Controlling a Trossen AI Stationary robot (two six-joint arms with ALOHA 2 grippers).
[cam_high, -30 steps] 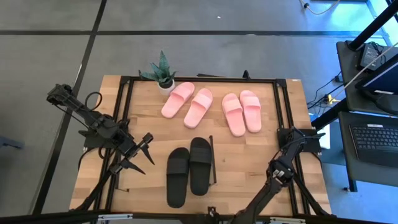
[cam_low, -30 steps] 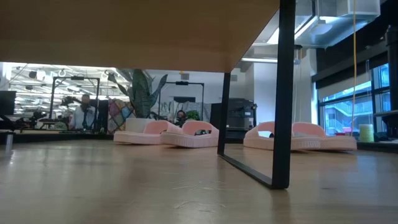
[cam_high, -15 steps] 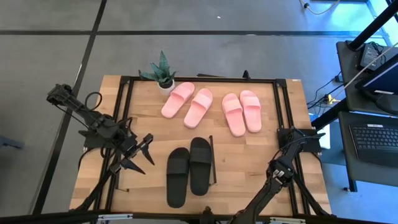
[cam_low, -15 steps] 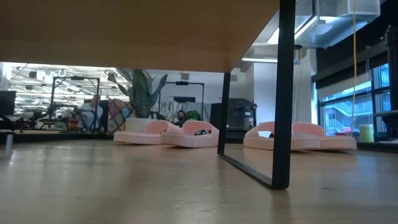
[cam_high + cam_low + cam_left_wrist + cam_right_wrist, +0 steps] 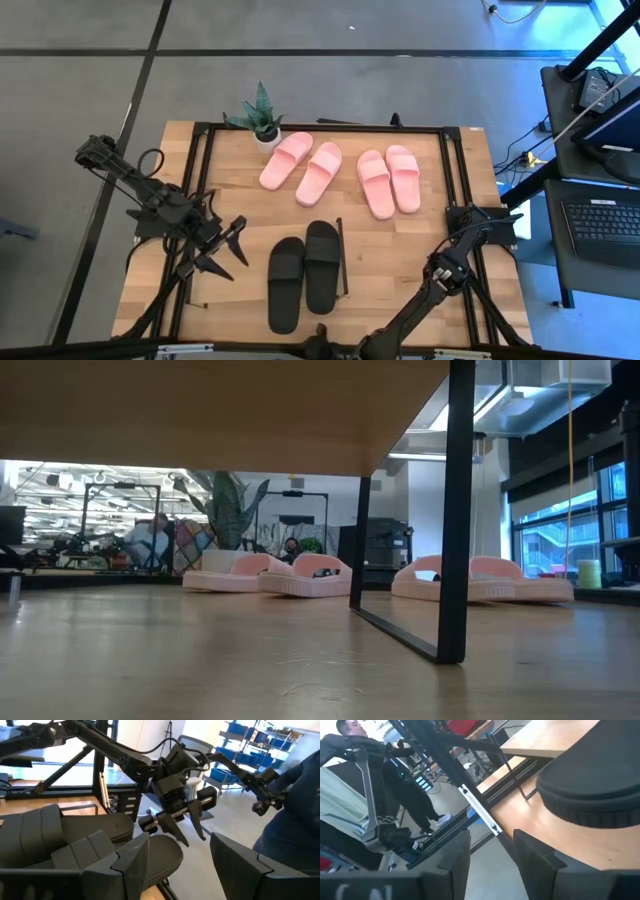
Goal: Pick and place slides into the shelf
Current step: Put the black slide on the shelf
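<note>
Black slides (image 5: 297, 275) lie side by side near the front of the table, just beside the shelf's (image 5: 340, 256) thin end frame. They rest on its board, not on the tabletop. The two pink pairs (image 5: 300, 167) (image 5: 390, 180) sit at the far side, well apart from it. What has shifted in the last second is my right arm: it has swung in along the front edge, bringing the right gripper (image 5: 490, 851) close to a black heel, fingers parted and empty. The left gripper (image 5: 225, 250) has barely moved, half open, empty, beside the other black slide. I judge the black pair is already placed; neither pink pair is shelved yet.
</note>
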